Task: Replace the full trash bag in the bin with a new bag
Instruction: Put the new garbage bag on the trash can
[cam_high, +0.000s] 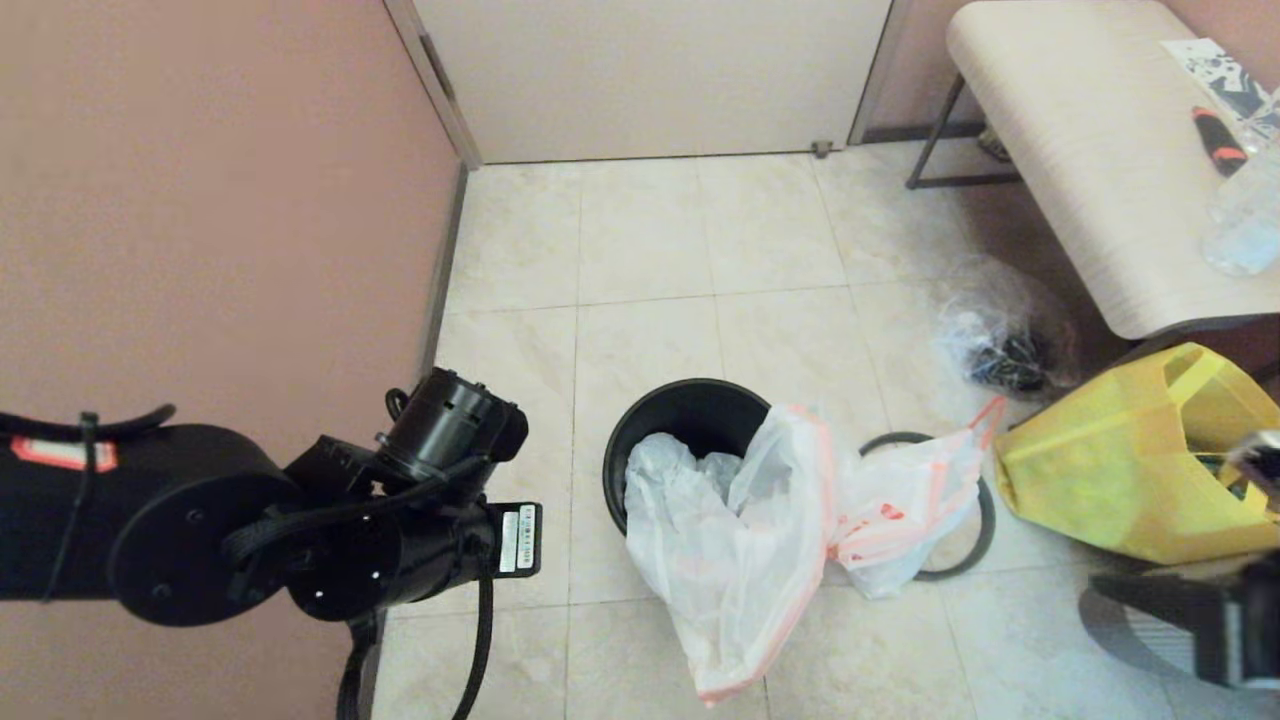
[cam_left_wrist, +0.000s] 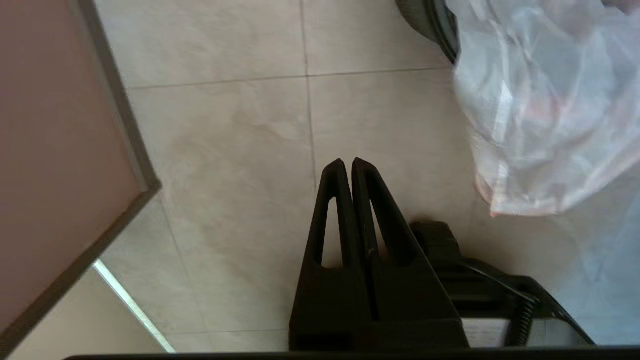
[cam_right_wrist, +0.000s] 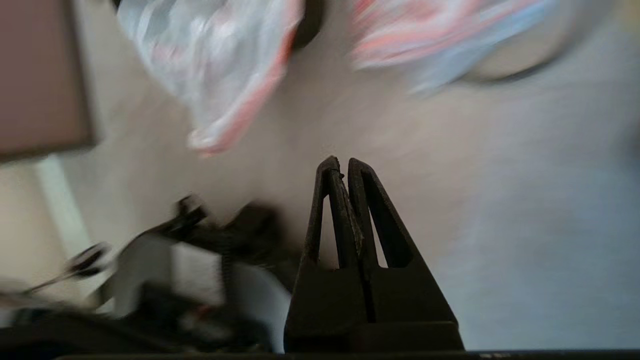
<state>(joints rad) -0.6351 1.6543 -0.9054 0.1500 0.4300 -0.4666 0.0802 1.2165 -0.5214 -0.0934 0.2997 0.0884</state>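
Two robot arms frame a tiled floor seen from above. Nearest, the left arm (cam_high: 300, 520) reaches in from the left edge by a pink wall (cam_high: 200, 200); its wrist camera shows the left gripper (cam_left_wrist: 348, 165) with fingers pressed together, holding nothing, poised over bare tile beside the draped plastic. At the lower right edge, only a blurred part of the right arm (cam_high: 1230, 620) shows; the right gripper (cam_right_wrist: 339, 163) also has its fingers pressed together and empty, above the floor. In the middle stands the bin (cam_high: 685, 415), small, round and black. The new bag (cam_high: 720, 540), thin translucent white with a pale orange-red hem band, sits partly inside the bin and spills over its near rim onto the floor. Just right of it, touching, lies the full trash bag (cam_high: 905, 510), white with red print, resting on a thin grey ring (cam_high: 985, 520) on the floor. Further right sits a yellow tote (cam_high: 1130, 470); behind it, a clear bag (cam_high: 1000, 345) of dark items. Farthest back stand a pale bench (cam_high: 1080, 150) and a closed door (cam_high: 650, 80).
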